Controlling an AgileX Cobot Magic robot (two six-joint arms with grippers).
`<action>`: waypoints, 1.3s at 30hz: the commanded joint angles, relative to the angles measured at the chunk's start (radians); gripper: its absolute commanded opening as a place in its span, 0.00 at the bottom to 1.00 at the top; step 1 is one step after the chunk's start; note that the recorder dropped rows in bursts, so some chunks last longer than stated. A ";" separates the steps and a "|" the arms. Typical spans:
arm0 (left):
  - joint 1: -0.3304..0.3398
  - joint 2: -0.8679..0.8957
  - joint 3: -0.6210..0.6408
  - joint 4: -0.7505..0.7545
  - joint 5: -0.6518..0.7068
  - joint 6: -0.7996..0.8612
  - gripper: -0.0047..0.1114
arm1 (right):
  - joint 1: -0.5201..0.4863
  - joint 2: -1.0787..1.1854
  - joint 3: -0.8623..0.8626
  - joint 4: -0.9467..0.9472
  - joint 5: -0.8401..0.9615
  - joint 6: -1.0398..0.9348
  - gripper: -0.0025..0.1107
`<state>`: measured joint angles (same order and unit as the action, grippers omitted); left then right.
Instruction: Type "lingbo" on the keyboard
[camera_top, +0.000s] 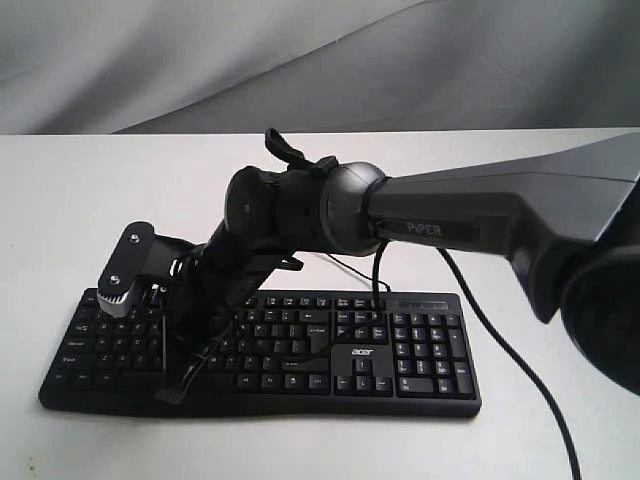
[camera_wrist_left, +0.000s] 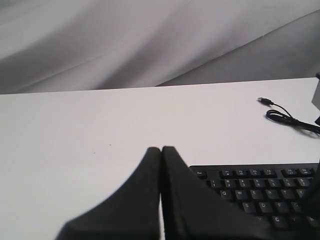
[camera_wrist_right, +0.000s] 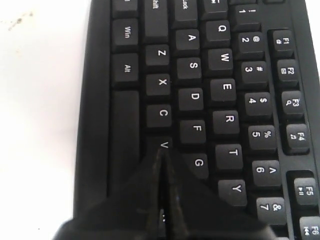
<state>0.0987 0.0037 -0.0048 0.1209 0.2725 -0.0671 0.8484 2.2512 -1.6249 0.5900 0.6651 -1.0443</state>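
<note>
The black keyboard (camera_top: 400, 350) with its white "acer" logo lies flat on the white table (camera_top: 100, 190). My right arm reaches across the middle to the keyboard's left half. There my right gripper (camera_top: 172, 390) is shut and empty. In the right wrist view, the right gripper (camera_wrist_right: 161, 152) has its tip just at the V key (camera_wrist_right: 163, 144), beside C and G on the keyboard (camera_wrist_right: 225, 90). I cannot tell whether it touches. My left gripper (camera_wrist_left: 161, 149) is shut, empty, and held over bare table beside the Esc corner of the keyboard (camera_wrist_left: 255, 190).
The keyboard's thin black cable (camera_wrist_left: 287, 117) with its USB plug (camera_wrist_left: 265, 101) lies loose on the table behind the keyboard. A thicker black cable (camera_top: 510, 355) hangs from the right arm and crosses the number pad side. Grey cloth (camera_top: 300, 60) backs the table.
</note>
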 joint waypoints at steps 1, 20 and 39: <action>0.001 -0.004 0.005 -0.004 -0.007 -0.002 0.04 | -0.003 -0.010 0.011 -0.002 -0.010 0.006 0.02; 0.001 -0.004 0.005 -0.004 -0.007 -0.002 0.04 | -0.001 0.009 0.011 0.022 -0.025 -0.001 0.02; 0.001 -0.004 0.005 -0.004 -0.007 -0.002 0.04 | -0.001 0.033 0.011 0.023 -0.026 -0.001 0.02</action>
<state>0.0987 0.0037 -0.0048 0.1209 0.2725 -0.0671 0.8484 2.2795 -1.6190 0.6182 0.6420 -1.0443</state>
